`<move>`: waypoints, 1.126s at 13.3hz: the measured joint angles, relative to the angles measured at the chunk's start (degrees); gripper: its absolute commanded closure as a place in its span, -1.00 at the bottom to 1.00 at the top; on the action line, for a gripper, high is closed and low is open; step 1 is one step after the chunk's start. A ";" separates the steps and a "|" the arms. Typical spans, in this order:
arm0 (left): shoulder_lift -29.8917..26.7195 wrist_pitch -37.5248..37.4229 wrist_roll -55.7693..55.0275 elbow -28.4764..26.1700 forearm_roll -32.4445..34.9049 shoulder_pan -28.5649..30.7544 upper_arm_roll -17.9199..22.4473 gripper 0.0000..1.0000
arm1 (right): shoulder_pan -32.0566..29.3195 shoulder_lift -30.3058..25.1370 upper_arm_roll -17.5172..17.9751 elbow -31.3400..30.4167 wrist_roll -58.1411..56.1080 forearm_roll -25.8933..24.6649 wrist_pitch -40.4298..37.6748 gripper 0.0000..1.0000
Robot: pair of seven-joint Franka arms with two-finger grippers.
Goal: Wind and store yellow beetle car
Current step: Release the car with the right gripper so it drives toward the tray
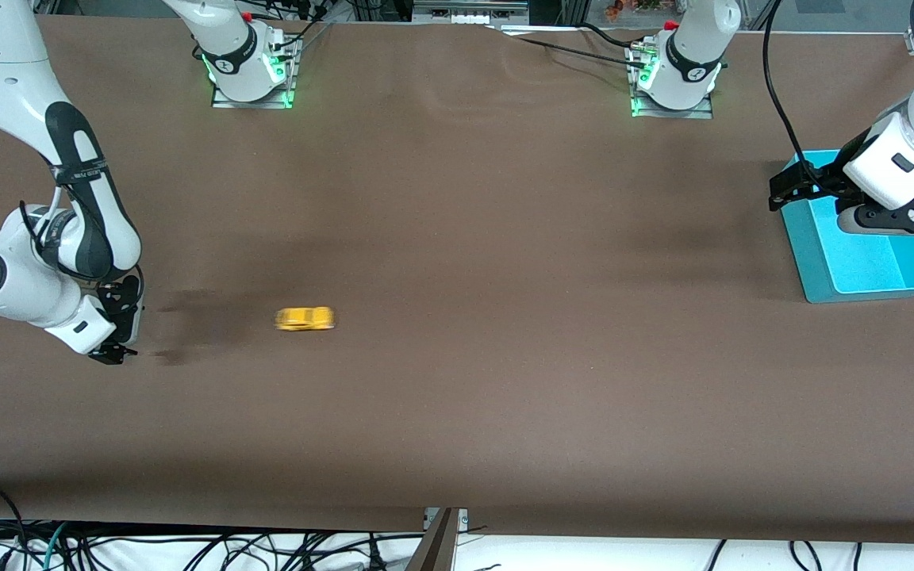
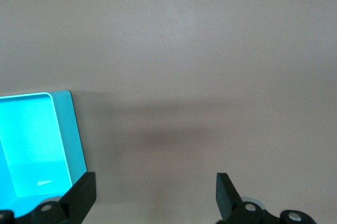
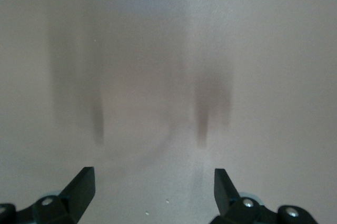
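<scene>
**Words and signs**

No words, brand names or numbers can be read anywhere; the right arm (image 1: 80, 170) has a band with tiny white print on it, but the letters are too small to make out; the blue tray (image 1: 862, 266) shows no label

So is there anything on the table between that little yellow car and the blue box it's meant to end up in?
Nothing visible. The yellow car sits on the brown table toward the right arm's end, and the blue box sits at the left arm's end. Only bare tabletop lies between them. The left end effector hangs open over the box's edge.
</scene>
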 measured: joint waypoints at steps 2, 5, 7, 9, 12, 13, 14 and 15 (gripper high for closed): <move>0.00 0.00 0.00 0.00 0.00 0.00 0.00 -1.00 | 0.00 0.00 0.12 0.13 0.00 0.00 -0.01 -1.00; 0.00 0.00 0.00 0.00 0.00 0.00 0.00 -1.00 | 0.00 -0.19 0.15 0.56 0.00 0.01 -0.01 -1.00; 0.00 0.00 0.00 0.00 0.00 0.00 0.00 -1.00 | 0.01 -0.57 0.36 1.09 0.00 0.18 -0.02 -1.00; 0.00 0.00 0.00 -0.02 0.00 0.00 0.00 -1.00 | 0.01 -0.97 0.55 2.24 0.00 0.33 -1.30 -1.00; 0.03 0.06 0.00 -0.24 0.00 0.00 0.00 -1.00 | 0.01 -1.18 0.61 5.52 0.16 1.58 -5.03 -1.00; 0.05 0.10 0.00 -0.39 0.00 0.00 0.00 -1.00 | 0.01 -1.25 0.62 6.53 0.44 3.15 -6.14 -1.00; 0.10 0.12 0.00 -0.53 0.00 0.00 0.01 -1.00 | 0.01 -1.46 0.62 7.42 1.14 4.63 -7.24 -1.00; 0.17 0.22 0.00 -0.72 0.00 0.01 0.01 -1.00 | 0.01 -1.86 0.62 8.21 2.57 5.40 -8.38 -1.00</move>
